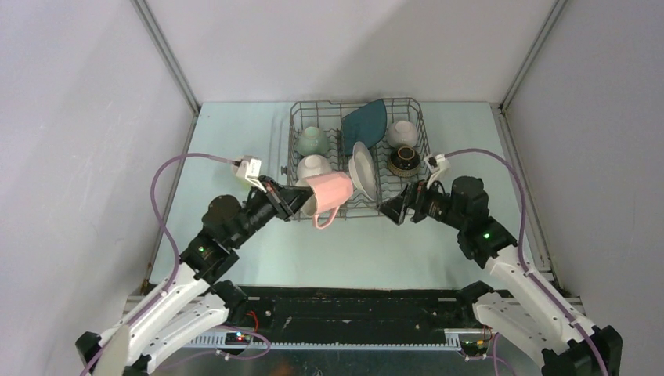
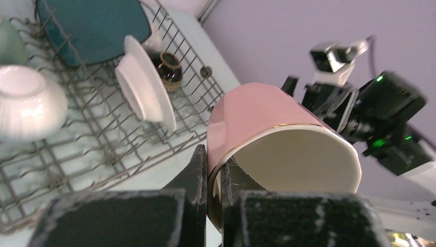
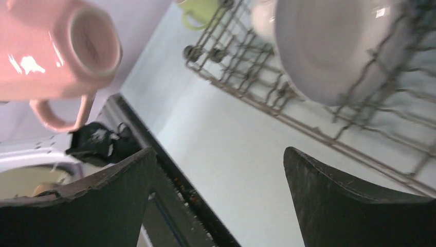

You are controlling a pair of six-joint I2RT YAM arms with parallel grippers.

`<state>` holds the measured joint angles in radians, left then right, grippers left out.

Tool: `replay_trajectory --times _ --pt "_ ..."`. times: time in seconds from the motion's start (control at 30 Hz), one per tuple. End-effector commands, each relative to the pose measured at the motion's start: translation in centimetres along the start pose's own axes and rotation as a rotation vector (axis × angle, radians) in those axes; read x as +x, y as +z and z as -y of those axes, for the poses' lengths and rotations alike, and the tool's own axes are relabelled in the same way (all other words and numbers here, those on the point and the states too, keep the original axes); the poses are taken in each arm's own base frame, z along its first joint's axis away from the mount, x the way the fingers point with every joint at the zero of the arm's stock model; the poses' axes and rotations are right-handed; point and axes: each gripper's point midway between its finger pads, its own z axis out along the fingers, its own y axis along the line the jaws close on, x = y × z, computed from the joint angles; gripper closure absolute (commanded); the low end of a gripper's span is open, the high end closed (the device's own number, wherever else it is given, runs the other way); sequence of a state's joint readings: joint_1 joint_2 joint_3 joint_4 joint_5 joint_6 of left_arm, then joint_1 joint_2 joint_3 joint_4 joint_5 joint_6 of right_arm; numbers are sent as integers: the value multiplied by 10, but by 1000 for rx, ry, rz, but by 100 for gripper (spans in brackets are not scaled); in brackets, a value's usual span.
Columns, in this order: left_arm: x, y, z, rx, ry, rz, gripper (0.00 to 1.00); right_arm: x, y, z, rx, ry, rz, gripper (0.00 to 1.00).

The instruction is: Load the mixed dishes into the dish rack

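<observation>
My left gripper is shut on the rim of the pink mug, one finger inside and one outside. It holds the mug tilted in the air at the near edge of the dish rack. In the left wrist view the mug fills the middle. The rack holds a pale green bowl, a white bowl, the dark teal plate, the white plate, another white bowl and the brown bowl. My right gripper is open and empty in front of the rack. The yellow-green mug shows by the rack's corner.
Grey walls enclose the pale table on three sides. A black rail runs along the near edge between the arm bases. In the right wrist view the rack's near rim crosses above bare table, and the pink mug hangs at upper left.
</observation>
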<state>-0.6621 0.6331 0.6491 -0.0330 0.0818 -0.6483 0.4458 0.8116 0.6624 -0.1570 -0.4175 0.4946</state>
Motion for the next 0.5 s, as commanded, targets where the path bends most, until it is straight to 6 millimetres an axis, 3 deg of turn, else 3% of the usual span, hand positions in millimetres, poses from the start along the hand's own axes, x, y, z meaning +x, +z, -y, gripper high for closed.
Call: replay_trajectory --times 0.0,0.03,0.07,0.23,0.47 --pt "-68 -1 49 216 -68 293 100 11 -3 -46 -299 101 13 5" --pt "-67 0 49 227 -89 298 100 2 -6 -59 -363 111 59 5" --pt "-72 1 54 258 -95 319 100 6 -6 -61 -385 123 66 5" --pt "-80 6 70 355 -148 346 100 -7 -11 -110 -570 150 131 5" --pt "-78 14 80 441 -214 336 100 -18 -3 -147 -720 253 157 9"
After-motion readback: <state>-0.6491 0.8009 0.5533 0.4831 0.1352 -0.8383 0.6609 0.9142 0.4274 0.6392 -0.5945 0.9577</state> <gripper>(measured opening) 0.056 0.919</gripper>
